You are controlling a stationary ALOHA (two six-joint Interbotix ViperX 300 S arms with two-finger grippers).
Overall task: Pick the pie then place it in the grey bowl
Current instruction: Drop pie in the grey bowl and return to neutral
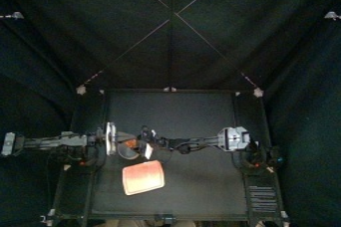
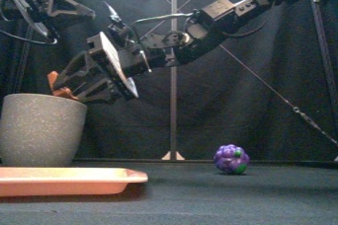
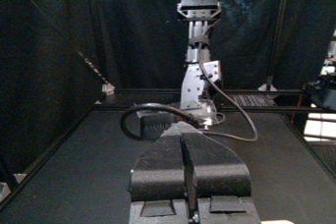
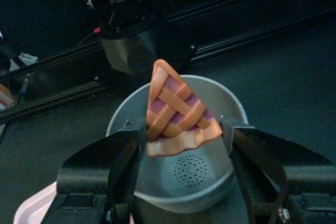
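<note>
A pie slice (image 4: 171, 105) with an orange lattice crust and pink filling hangs point up, with my right gripper (image 4: 178, 138) shut on its crust end. It is just above the mouth of the tall grey speckled cup (image 4: 197, 174), the task's grey bowl. In the front view the cup (image 2: 40, 128) stands at the left, with the pie (image 2: 59, 84) and right gripper (image 2: 82, 83) right over its rim. The right arm reaches past the middle of the table. My left gripper (image 3: 188, 169) rests shut and holds nothing, in the air above the back of the cup (image 1: 131, 151).
A flat pink tray (image 2: 66, 178) lies in front of the cup near the table's front edge (image 1: 143, 178). A small purple round toy (image 2: 231, 158) sits on the table right of the middle.
</note>
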